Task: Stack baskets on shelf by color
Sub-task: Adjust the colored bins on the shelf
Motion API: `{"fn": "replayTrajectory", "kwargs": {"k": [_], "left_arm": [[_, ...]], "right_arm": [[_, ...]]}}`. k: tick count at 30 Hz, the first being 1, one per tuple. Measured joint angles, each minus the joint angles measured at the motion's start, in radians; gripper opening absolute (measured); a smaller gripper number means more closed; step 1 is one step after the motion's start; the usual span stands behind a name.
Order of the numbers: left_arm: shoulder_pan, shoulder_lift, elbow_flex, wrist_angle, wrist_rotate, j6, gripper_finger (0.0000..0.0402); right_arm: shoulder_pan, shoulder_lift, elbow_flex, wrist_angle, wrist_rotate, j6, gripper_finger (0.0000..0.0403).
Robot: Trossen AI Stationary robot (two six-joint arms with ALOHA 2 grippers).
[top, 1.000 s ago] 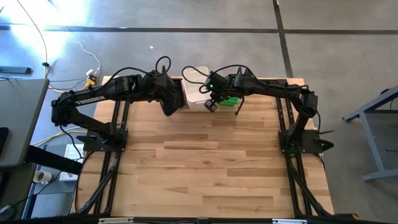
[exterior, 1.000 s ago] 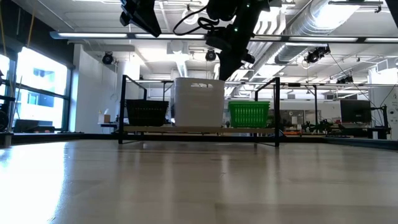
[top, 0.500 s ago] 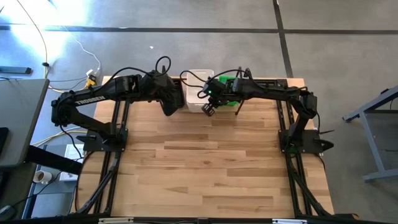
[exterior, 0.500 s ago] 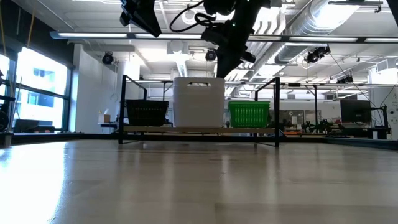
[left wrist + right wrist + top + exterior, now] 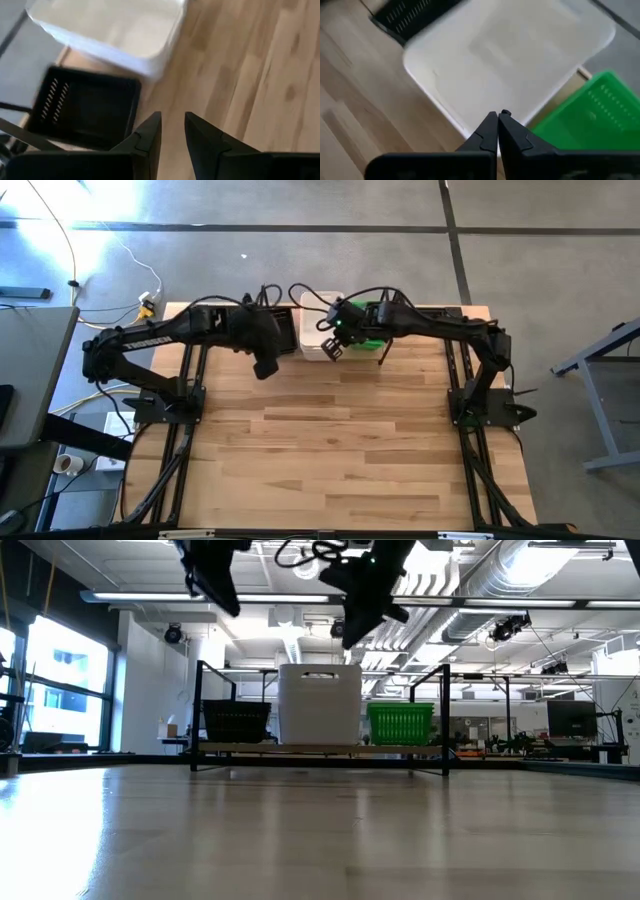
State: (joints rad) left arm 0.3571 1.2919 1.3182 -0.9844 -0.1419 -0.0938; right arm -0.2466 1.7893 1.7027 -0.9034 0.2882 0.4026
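Shelf (image 5: 320, 749) stands along the far edge of the table (image 5: 330, 450), its black uprights rising either side of the load. Three basket stacks sit on it in a row. Left: black stack (image 5: 237, 722), low. Centre: white stack (image 5: 320, 704), the tallest. Right: green stack (image 5: 401, 724), about level with the black one. How many baskets each stack holds cannot be told.

Left gripper (image 5: 262, 366) hangs above the table just in front of the black stack, touching nothing. Its fingers (image 5: 150, 132) stand a narrow gap apart and hold nothing; past them the left wrist view shows the black stack beside the white one, with bare table in front.

Right gripper (image 5: 334, 347) hangs over the front edge of the white stack, next to the green one. Its fingers (image 5: 490, 130) are pressed together and empty. In the high view the right arm and its cables cover much of the green stack and part of the white.

Writing: "TROSSEN" in white on the left arm's upper link (image 5: 138, 336). No other label is readable.

Off the table, left: a grey desk (image 5: 25, 370), a white cable and a yellow plug (image 5: 147, 305) on the floor. Right: a grey metal frame (image 5: 605, 370)
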Motion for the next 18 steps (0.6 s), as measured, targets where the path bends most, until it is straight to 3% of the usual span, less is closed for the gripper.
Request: {"fn": "replayTrajectory", "kwargs": {"k": [9,18], "left_arm": [[0.044,-0.011,-0.129,0.000,-0.173,-0.095,0.0076],[0.221,-0.098,-0.135,0.001,-0.261,-0.071,0.0076]], "right_arm": [[-0.001,0.000,0.069,-0.011,0.001,-0.043,0.0000],[-0.001,0.000,0.065,-0.057,0.001,-0.044,0.0000]]}}
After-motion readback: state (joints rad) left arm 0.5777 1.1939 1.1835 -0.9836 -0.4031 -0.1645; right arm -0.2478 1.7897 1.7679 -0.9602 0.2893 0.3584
